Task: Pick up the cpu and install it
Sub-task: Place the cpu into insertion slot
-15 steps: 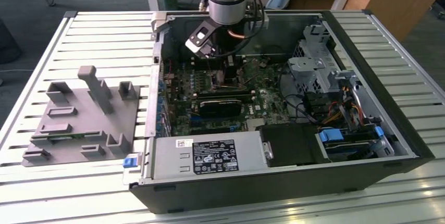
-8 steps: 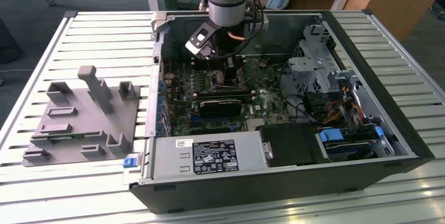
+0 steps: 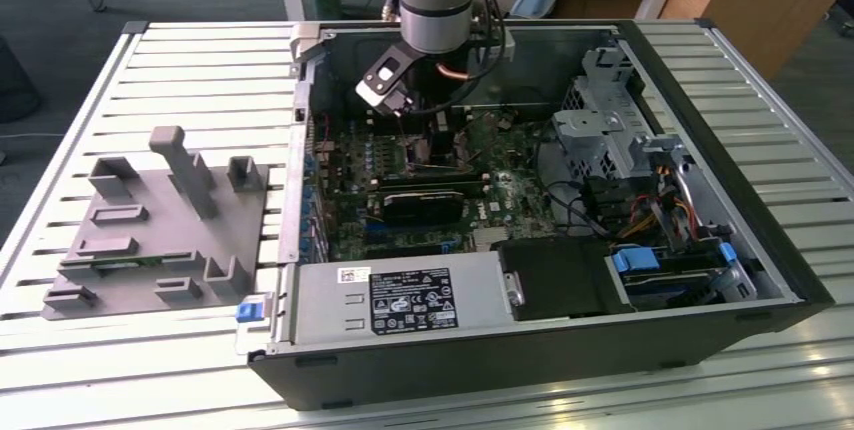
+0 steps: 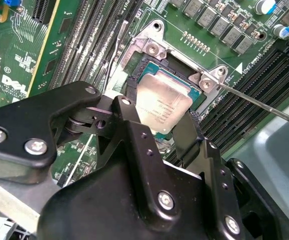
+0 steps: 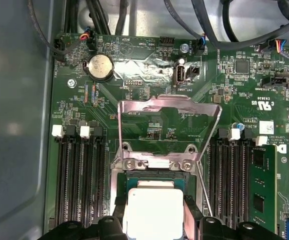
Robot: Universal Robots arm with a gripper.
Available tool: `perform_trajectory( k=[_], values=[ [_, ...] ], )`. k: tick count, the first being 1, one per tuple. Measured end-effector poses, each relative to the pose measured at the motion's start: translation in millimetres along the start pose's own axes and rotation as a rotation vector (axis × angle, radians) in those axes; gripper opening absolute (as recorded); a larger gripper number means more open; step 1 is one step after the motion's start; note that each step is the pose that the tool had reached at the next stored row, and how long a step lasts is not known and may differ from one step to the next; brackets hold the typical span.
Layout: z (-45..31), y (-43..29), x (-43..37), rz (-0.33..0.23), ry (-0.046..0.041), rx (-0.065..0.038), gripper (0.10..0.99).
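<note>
Pinching the cpu [image 4: 163,102] by two opposite edges with the gripper [image 4: 159,127], low at the socket frame [image 4: 152,47] inside the computer case [image 3: 561,350]. Load plate [image 5: 194,107] flipped up, clear. Memory slots [image 5: 79,185] close on both sides. Small print across cpu top.

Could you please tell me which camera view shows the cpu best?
The second wrist view: the cpu shows almost whole over the socket. The first wrist view crops it; in the exterior view the arm covers it.
</note>
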State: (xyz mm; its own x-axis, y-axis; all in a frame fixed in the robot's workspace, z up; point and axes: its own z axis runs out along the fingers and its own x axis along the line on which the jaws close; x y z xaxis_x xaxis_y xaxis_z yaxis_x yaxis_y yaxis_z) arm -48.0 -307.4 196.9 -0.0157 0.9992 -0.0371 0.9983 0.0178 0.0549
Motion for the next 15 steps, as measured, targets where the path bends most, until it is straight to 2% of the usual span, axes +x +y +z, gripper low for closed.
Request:
perform_trajectory(
  k=[15],
  values=[
    [1.2, 0.0, 0.1, 0.001, 0.0021, 0.000, 0.533]
  ],
)
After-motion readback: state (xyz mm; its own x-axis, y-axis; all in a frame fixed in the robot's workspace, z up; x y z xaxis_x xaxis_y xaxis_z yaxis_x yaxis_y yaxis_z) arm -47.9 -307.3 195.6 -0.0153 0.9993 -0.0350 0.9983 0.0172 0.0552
